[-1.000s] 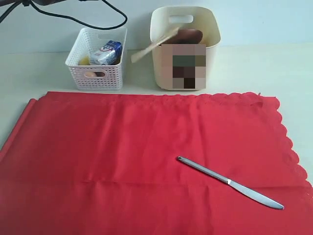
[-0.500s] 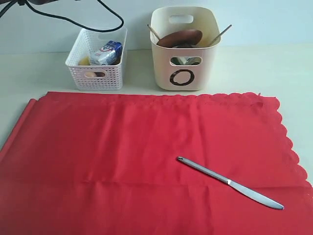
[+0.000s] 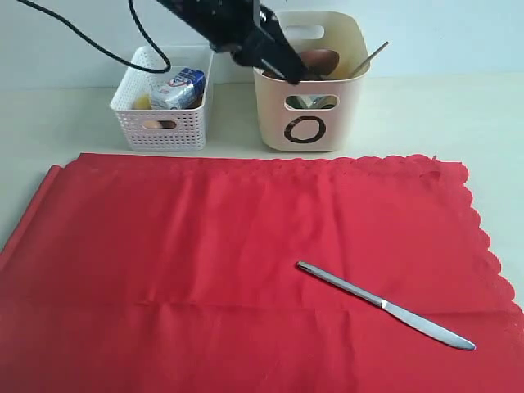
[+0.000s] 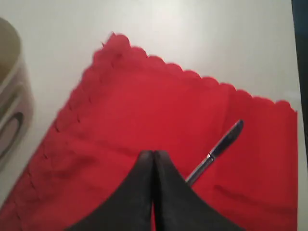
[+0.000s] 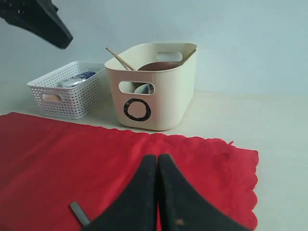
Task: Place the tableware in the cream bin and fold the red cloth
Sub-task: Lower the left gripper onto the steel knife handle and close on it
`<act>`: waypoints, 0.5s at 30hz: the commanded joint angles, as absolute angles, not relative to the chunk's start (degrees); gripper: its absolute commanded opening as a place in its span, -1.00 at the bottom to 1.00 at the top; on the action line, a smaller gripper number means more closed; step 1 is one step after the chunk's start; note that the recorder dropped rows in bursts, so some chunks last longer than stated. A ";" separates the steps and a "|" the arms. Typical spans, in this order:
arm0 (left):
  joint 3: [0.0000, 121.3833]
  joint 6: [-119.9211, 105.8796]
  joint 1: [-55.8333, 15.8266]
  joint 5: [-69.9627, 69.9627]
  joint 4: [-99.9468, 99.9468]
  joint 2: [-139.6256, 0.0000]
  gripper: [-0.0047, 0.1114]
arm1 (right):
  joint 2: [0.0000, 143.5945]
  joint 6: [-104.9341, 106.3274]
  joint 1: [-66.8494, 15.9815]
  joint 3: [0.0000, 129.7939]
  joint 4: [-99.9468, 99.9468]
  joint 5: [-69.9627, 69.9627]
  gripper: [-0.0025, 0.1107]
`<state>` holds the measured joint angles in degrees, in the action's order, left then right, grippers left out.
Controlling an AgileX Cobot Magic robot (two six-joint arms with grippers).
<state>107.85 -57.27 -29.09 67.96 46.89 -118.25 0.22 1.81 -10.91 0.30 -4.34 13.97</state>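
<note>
A silver table knife [image 3: 385,305] lies slantwise on the spread red cloth [image 3: 205,246], right of the middle, and also shows in the left wrist view [image 4: 217,150]. The cream bin [image 3: 309,123] stands behind the cloth. It holds the brown wooden plate [image 3: 311,60] and chopsticks [image 3: 373,55] leaning on its rim. My left gripper [image 3: 288,72] hangs shut and empty in the air by the bin's left rim, its fingertips [image 4: 147,156] pressed together. My right gripper [image 5: 158,157] is shut and empty, held well up over the front of the cloth.
A white lattice basket [image 3: 160,123] holding a blue-white milk carton [image 3: 178,88] stands left of the cream bin. A black cable [image 3: 98,45] trails behind the left arm. The cloth's scalloped edge [image 3: 483,237] runs down the right side, with bare table [image 3: 458,115] beyond.
The left arm has swung in from the upper left and now reaches over the cream bin's left rim. The chopsticks settled in the bin. Knife and cloth have not moved.
</note>
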 commanded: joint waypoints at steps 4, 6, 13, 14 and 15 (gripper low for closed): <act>95.76 -62.28 -42.98 67.18 37.52 -117.67 -0.92 | 0.00 1.87 -11.01 0.00 -4.41 13.62 -0.96; 92.96 -67.10 -46.93 63.25 36.74 -117.67 -0.92 | 0.00 1.87 -11.01 0.00 -4.41 13.62 -0.96; 89.63 -72.90 -52.28 50.96 35.43 -118.72 -0.67 | 0.00 1.87 -11.01 0.00 -4.41 13.61 -0.96; 89.63 -72.90 -52.57 49.96 35.59 -119.43 -0.56 | 0.00 1.87 -11.01 0.00 -4.41 13.61 -0.96; 89.63 -72.90 -52.88 49.06 35.94 -119.98 -0.45 | 0.00 1.87 -11.01 0.00 -4.41 13.61 -0.96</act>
<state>90.04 -72.00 -52.02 52.54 35.49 -118.96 0.22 1.81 -10.91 0.30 -4.34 13.97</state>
